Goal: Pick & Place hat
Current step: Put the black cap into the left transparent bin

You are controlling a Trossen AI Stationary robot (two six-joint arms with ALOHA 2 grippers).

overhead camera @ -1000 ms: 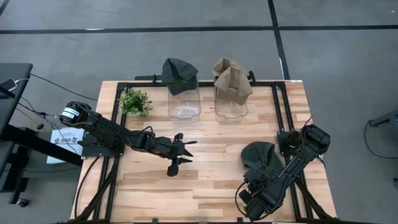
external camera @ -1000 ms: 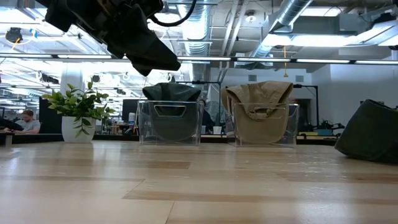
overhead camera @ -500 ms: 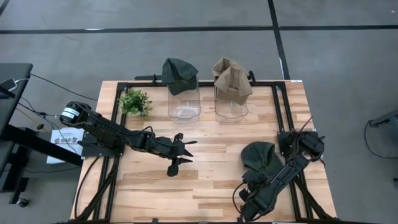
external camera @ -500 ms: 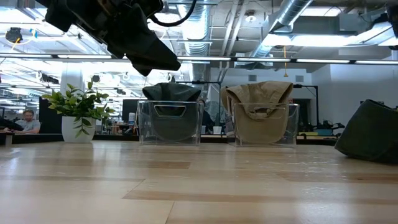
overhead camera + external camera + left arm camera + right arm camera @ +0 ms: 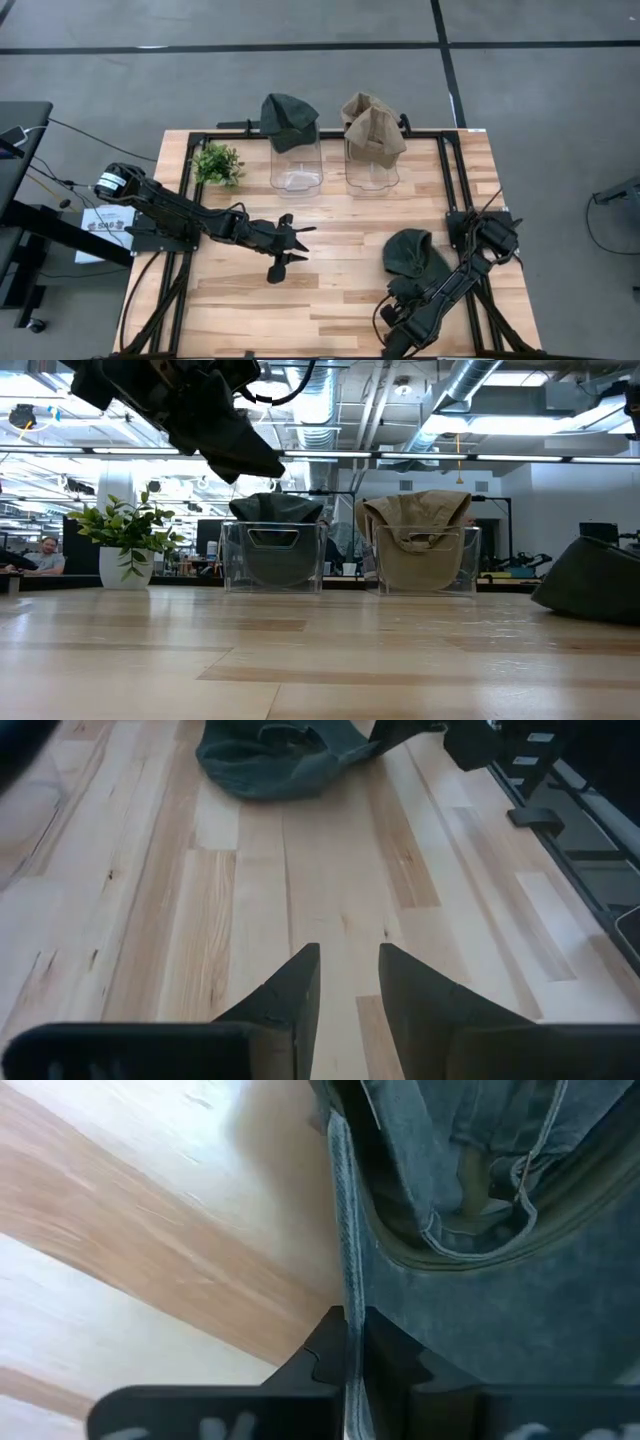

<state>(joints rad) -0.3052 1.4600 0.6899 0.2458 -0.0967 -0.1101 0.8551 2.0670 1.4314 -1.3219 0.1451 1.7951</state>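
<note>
— So where is the right gripper (image 5: 348, 1342)?

— Low at the near right part of the table (image 5: 330, 290), with its fingers (image 5: 385, 1348) pinched tight on the brim edge of the dark green hat (image 5: 412, 255). From the wrist, the fabric edge runs straight down between the two tips, and the hat's open underside spreads out just beyond them.

— And the hat itself?

— Resting on the wood, ahead of those fingers and touching them.

— What about the left gripper (image 5: 346, 982)?

— It hangs above the middle of the table, holding nothing. Its fingers (image 5: 290, 990) stand a narrow gap apart with bare planks under them. That same hat lies well ahead of their tips.

— Anything farther back?

— Two clear bins at the far edge, side by side: one (image 5: 296, 165) draped with another dark green hat (image 5: 288, 118), the other (image 5: 371, 165) with tan hats (image 5: 372, 125). A small potted plant (image 5: 217, 163) stands beside the green one.
</note>
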